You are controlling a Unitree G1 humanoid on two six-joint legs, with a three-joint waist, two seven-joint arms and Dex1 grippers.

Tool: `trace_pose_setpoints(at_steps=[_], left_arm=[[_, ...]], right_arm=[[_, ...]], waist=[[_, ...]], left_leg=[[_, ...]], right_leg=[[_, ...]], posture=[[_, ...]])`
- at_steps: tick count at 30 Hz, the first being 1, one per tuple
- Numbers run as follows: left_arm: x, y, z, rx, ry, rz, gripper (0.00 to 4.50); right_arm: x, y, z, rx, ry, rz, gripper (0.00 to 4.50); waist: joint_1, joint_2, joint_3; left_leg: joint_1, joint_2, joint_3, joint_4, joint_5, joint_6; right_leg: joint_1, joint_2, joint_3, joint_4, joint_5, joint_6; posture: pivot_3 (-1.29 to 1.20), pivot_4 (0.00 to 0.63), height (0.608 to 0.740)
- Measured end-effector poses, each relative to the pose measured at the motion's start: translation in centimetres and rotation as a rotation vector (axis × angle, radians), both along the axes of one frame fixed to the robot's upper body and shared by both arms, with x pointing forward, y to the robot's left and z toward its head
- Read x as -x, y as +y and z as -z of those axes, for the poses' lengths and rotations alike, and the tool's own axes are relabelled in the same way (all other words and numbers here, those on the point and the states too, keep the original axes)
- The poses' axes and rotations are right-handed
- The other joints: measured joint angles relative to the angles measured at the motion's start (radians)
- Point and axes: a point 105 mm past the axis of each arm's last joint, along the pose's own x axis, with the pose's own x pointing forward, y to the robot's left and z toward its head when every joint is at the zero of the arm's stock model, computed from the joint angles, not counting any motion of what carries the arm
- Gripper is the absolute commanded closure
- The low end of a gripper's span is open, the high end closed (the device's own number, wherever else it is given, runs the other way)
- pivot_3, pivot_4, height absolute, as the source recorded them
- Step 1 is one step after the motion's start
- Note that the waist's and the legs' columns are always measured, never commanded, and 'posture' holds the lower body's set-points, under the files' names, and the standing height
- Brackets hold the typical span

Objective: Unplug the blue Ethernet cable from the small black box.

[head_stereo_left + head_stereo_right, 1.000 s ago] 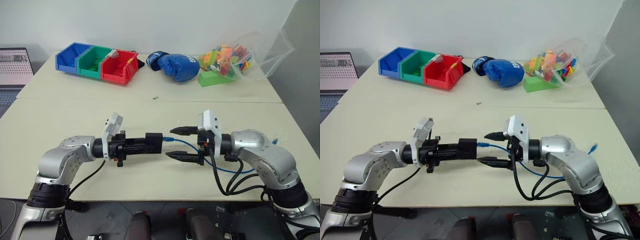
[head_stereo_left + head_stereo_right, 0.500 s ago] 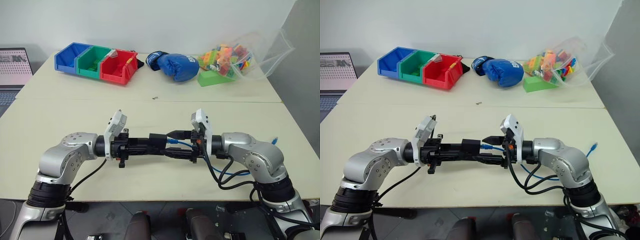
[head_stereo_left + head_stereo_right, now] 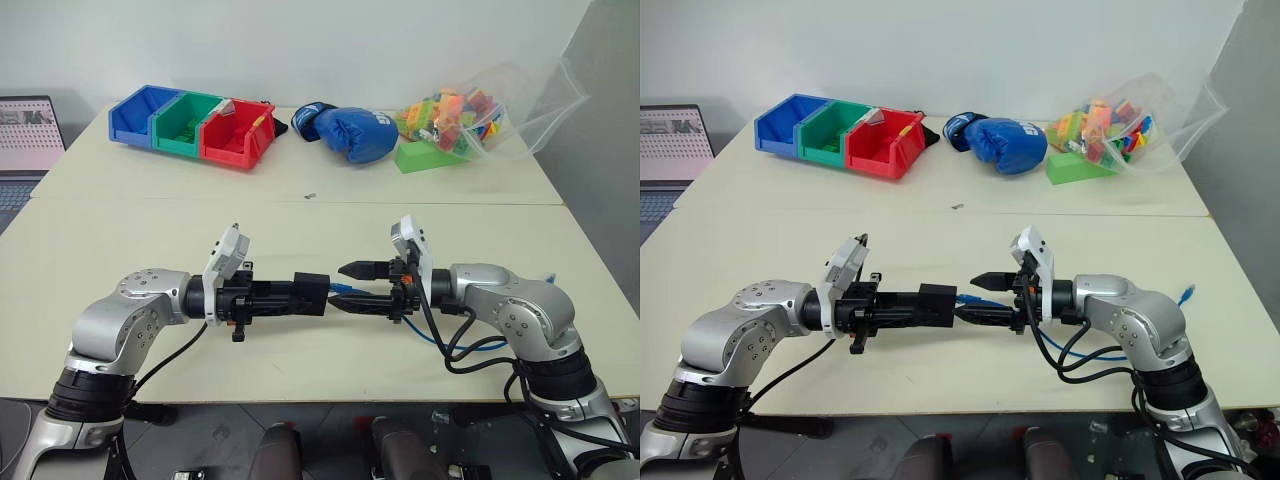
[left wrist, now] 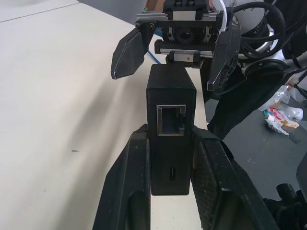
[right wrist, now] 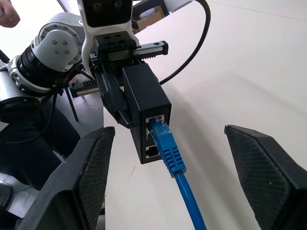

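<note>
Clamping the small matte black plastic box, the left gripper braces while the open right gripper straddles the thin, floppy bright blue Ethernet cable, best pinched at its stiff ribbed plug boot.

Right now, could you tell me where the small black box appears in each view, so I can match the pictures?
Left eye: small black box, centre, at the left gripper's tip.
Right eye: centre, left of the plug.
Left wrist: centre, between the fingers.
Right wrist: upper middle.
Shared landmark: blue Ethernet cable, plugged into the box.
</note>
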Motion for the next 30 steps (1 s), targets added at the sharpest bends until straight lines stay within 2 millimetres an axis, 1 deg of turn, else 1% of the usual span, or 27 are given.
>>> trace_pose_setpoints(at_steps=[3,4,5,9,11,12,14,16,19,30], left_arm=[[-0.03,0.12,0.18,0.002,0.005,-0.005,3.71],[-0.01,0.15,0.25,0.002,0.007,-0.006,3.71],[0.03,0.18,0.34,0.003,0.010,-0.007,3.71],[0.08,0.21,0.48,0.004,0.014,-0.009,3.71],[0.08,0.19,0.48,0.004,0.014,-0.009,3.71],[0.07,0.17,0.49,0.006,0.014,-0.009,3.71],[0.05,0.05,0.51,0.012,0.015,-0.009,3.71],[-0.02,0.03,0.53,0.013,0.014,-0.015,3.71],[-0.06,0.06,0.58,0.013,0.016,-0.020,3.71],[0.27,0.14,0.78,0.015,0.027,-0.003,3.71]], right_arm=[[-0.01,-0.02,0.03,0.002,0.000,0.001,0.62],[-0.01,-0.02,0.04,0.003,0.000,0.001,0.99],[0.00,-0.03,0.05,0.004,0.000,0.001,1.14],[0.00,-0.05,0.11,0.009,-0.001,0.001,2.12],[-0.04,-0.11,0.18,0.015,-0.003,0.003,2.49],[-0.03,-0.11,0.32,0.025,-0.003,0.004,2.77],[0.02,-0.02,0.54,0.038,-0.004,0.000,3.16],[0.17,0.06,0.67,0.051,-0.013,-0.010,3.74],[0.36,0.02,0.69,0.060,-0.021,-0.023,4.42],[0.65,0.04,0.76,0.060,-0.007,-0.046,4.47]], waist=[[0.000,0.000,0.000],[0.000,0.000,0.000],[0.000,0.000,0.000],[0.000,0.000,0.000],[0.000,0.000,0.000],[0.000,0.000,0.000],[0.000,0.000,0.000],[0.000,0.000,0.000],[0.000,0.000,0.000],[0.000,0.000,0.000]], left_leg=[[0.000,0.000,0.000,0.000,0.000,0.000],[0.000,0.000,0.000,0.000,0.000,0.000],[0.000,0.000,0.000,0.000,0.000,0.000],[0.000,0.000,0.000,0.000,0.000,0.000],[0.000,0.000,0.000,0.000,0.000,0.000],[0.000,0.000,0.000,0.000,0.000,0.000],[0.000,0.000,0.000,0.000,0.000,0.000],[0.000,0.000,0.000,0.000,0.000,0.000],[0.000,0.000,0.000,0.000,0.000,0.000],[0.000,0.000,0.000,0.000,0.000,0.000]], right_leg=[[0.000,0.000,0.000,0.000,0.000,0.000],[0.000,0.000,0.000,0.000,0.000,0.000],[0.000,0.000,0.000,0.000,0.000,0.000],[0.000,0.000,0.000,0.000,0.000,0.000],[0.000,0.000,0.000,0.000,0.000,0.000],[0.000,0.000,0.000,0.000,0.000,0.000],[0.000,0.000,0.000,0.000,0.000,0.000],[0.000,0.000,0.000,0.000,0.000,0.000],[0.000,0.000,0.000,0.000,0.000,0.000],[0.000,0.000,0.000,0.000,0.000,0.000]], posture=[[0.00,0.150,0.740],[0.00,0.150,0.740],[0.00,0.150,0.740],[0.00,0.150,0.740],[0.00,0.150,0.740],[0.00,0.150,0.740],[0.00,0.150,0.740],[0.00,0.150,0.740],[0.00,0.150,0.740],[0.00,0.150,0.740]])
